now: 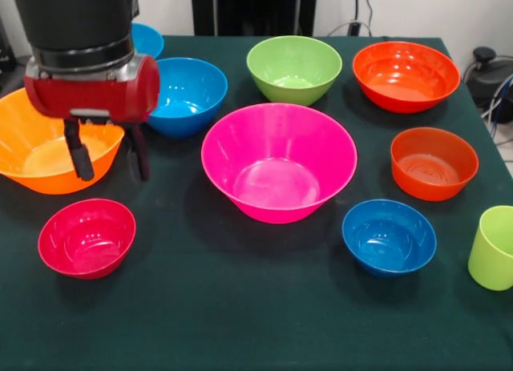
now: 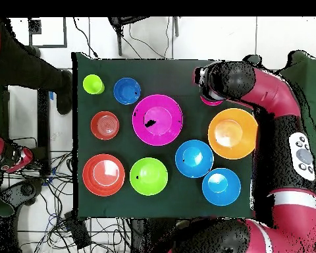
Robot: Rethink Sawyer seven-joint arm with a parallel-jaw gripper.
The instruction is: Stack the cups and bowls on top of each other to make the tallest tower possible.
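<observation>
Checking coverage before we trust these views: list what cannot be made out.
- Small crimson bowl: hidden under the arm in the overhead view.
- Lime cup: cut by the right edge in the front view.
- Far blue bowl: mostly behind the arm in the front view.
- Large orange bowl: cut by the left edge and partly covered by the gripper, front view.

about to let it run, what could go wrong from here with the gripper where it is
1. The open gripper hangs over the rim of the small crimson bowl; descending, a finger could clip the crimson rim.
2. Nothing is stacked yet, and the lime cup sits at the table's edge, where a nudge might knock it off.
</observation>
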